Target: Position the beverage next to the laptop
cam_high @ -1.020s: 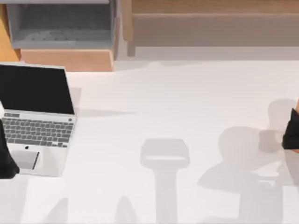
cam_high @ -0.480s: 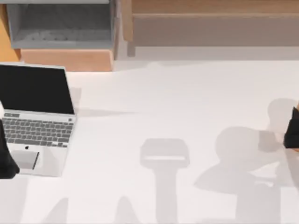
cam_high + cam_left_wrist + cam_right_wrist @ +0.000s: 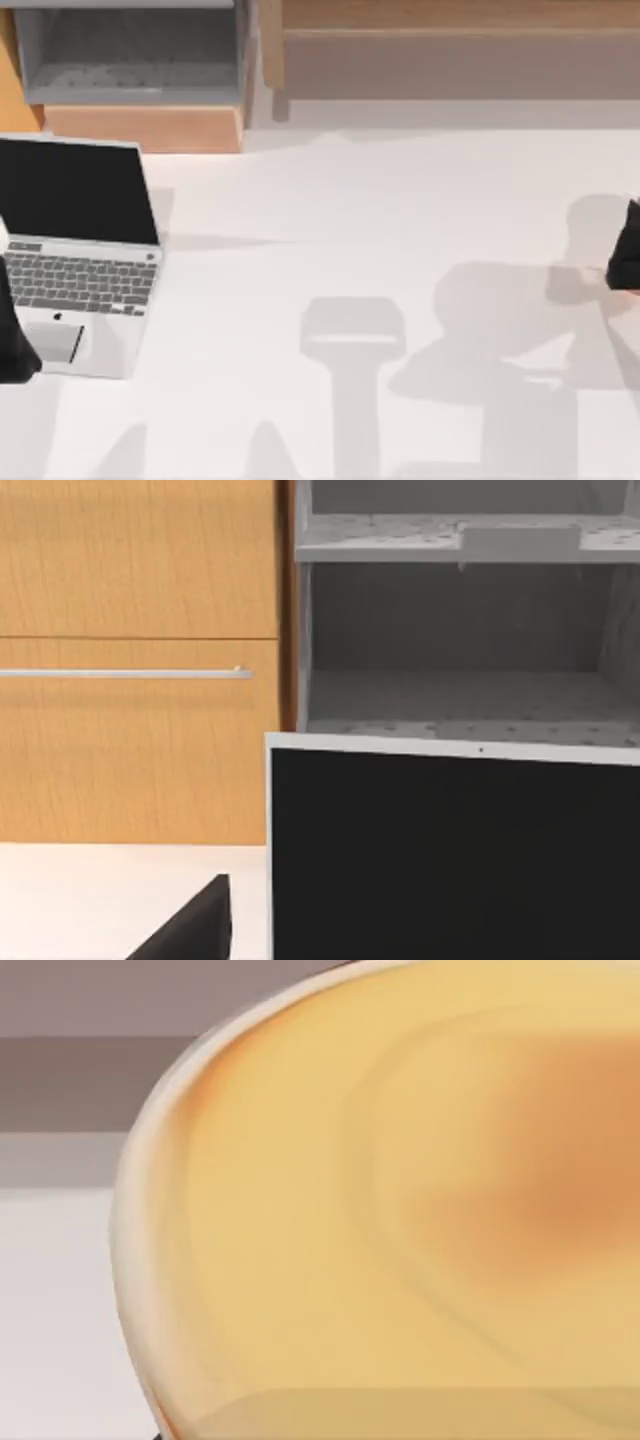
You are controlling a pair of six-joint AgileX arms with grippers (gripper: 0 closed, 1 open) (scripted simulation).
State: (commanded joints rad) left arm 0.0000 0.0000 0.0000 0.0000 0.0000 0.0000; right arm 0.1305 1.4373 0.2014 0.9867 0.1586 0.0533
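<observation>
Two arms sat at opposite table edges. Left gripper (image 3: 15, 345) was parked by the laptop (image 3: 80, 255) at the table's left; right gripper (image 3: 626, 262) was at the far right edge. Can't tell the left one's finger state. Cup (image 3: 400, 1210) was right up against the right wrist camera, well apart from the laptop.

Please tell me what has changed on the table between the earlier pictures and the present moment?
The right arm's shadow has slid toward the table's left while the right gripper stays at the right edge, holding the beverage. The laptop and the left gripper beside it have not moved.
</observation>
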